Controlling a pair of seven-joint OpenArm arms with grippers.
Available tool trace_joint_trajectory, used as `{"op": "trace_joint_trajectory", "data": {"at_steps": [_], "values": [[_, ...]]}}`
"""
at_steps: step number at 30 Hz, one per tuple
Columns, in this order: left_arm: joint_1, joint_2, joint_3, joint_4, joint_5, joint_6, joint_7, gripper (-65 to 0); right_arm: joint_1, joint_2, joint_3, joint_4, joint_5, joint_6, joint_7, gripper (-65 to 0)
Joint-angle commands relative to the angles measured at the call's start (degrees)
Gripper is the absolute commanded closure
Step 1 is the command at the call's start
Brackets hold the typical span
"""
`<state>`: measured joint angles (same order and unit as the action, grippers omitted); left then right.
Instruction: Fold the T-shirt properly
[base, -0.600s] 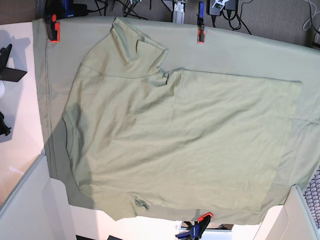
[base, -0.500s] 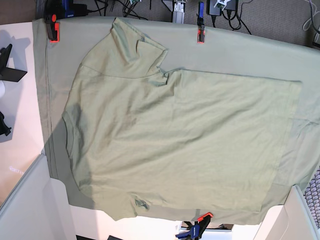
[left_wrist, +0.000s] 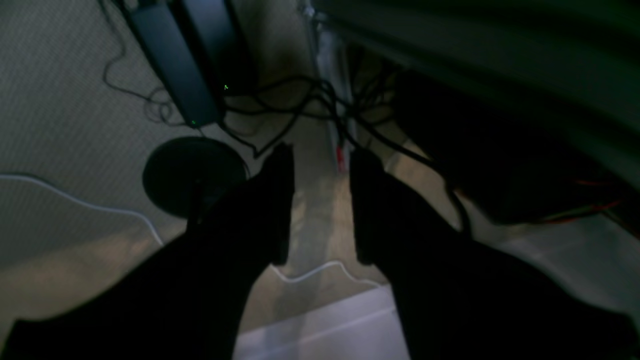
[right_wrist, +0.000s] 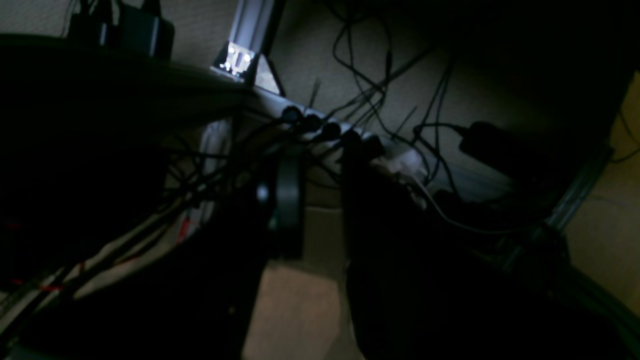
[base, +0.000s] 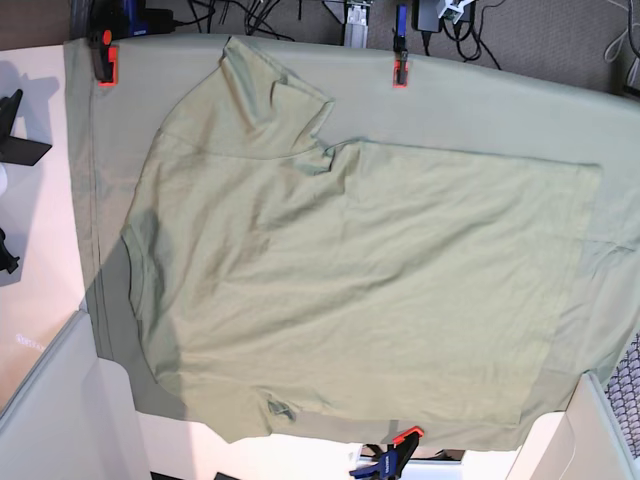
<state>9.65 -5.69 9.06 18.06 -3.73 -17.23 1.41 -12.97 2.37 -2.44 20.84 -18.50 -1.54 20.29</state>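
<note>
T-shirt (base: 350, 290) spread flat on the green sheet (base: 500, 110) covering the worktop (base: 35, 250), neck edge toward the left of the base view, one sleeve (base: 270, 90) folded at the far edge. Sheet pinned by orange clamps (base: 105, 55). Left tool (left_wrist: 320, 200) apart, empty, low over floor and cables (left_wrist: 300, 100). Right tool (right_wrist: 320, 200) apart, empty, above a tangle of wires.

Sage-green T-shirt (base: 340, 280) spread flat, 1 sleeve folded inward.
</note>
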Motion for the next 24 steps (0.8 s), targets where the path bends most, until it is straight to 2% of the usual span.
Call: {"op": "trace_joint_trajectory", "data": {"at_steps": [1,3,6,8,13,16,19,24], "values": [[1.51,-0.81,-1.18,1.68,-1.05,-0.66,-0.09,-22.4,-1.81,0.52,-0.15,1.44,-0.13,-0.07,0.55,-11.9],[4.44,-1.86,-4.17,5.33,-2.93,-2.49,-0.37,-22.4,-4.79,1.29,-0.66,4.57,0.52,0.55,0.44,-11.9],[8.68,-3.45,-9.40,11.23,-6.16,-10.03,-0.02,-22.4,-9.53,2.86,-2.54,10.40,4.44,0.94,0.44,-11.9],[11.32,-4.07,-12.72,15.21,-9.03,-13.81,0.46,-22.4,-12.90,4.26,-3.91,15.06,7.28,0.94,0.44,-11.9],[18.03,-5.75,-18.01,25.38,-16.15,-19.69,3.26,-22.4,-22.58,7.61,-5.14,29.35,13.73,0.90,-0.31,-11.9],[22.73,-6.78,-20.72,32.35,-20.57,-22.69,3.32,-22.4,-28.70,9.73,-5.14,39.28,17.62,0.87,-3.48,-11.9],[27.36,-7.02,-24.26,38.95,-25.09,-22.77,3.30,-22.4,-34.47,12.13,-5.14,48.50,20.33,0.85,-4.26,-11.9],[35.17,-7.04,-29.29,49.16,-33.03,-22.77,3.37,-22.4,-41.92,14.78,-5.03,61.51,20.72,0.48,-4.28,-11.9]]}}
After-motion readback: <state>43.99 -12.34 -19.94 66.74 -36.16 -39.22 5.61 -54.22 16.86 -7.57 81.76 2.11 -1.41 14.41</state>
